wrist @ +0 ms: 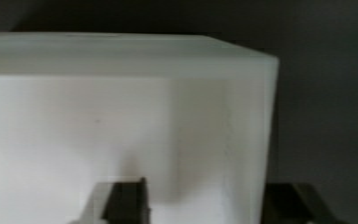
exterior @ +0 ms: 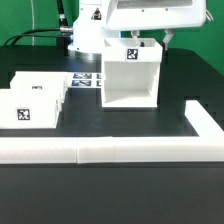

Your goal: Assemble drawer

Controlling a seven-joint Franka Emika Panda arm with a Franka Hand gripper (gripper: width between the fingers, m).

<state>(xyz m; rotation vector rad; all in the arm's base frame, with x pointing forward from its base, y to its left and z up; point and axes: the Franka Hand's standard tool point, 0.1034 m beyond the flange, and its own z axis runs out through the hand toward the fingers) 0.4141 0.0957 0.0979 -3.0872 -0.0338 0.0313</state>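
Note:
The drawer's tall white casing (exterior: pixel 130 78) stands upright in the middle of the table, with a square tag near its top edge. It fills most of the wrist view (wrist: pixel 123 110). My gripper (exterior: pixel 150 41) hangs right over the casing's top. In the wrist view the gripper (wrist: pixel 208 203) is partly open. One of its fingers (wrist: pixel 126 200) is in front of the casing's white face, and the other lies just past the casing's edge. Two shallow white trays (exterior: pixel 35 100) with tags lie one behind the other at the exterior view's left.
The marker board (exterior: pixel 88 80) lies flat between the trays and the casing. A long low white border wall (exterior: pixel 110 151) runs along the front and turns back at the exterior view's right (exterior: pixel 205 122). The arm's base stands behind the casing.

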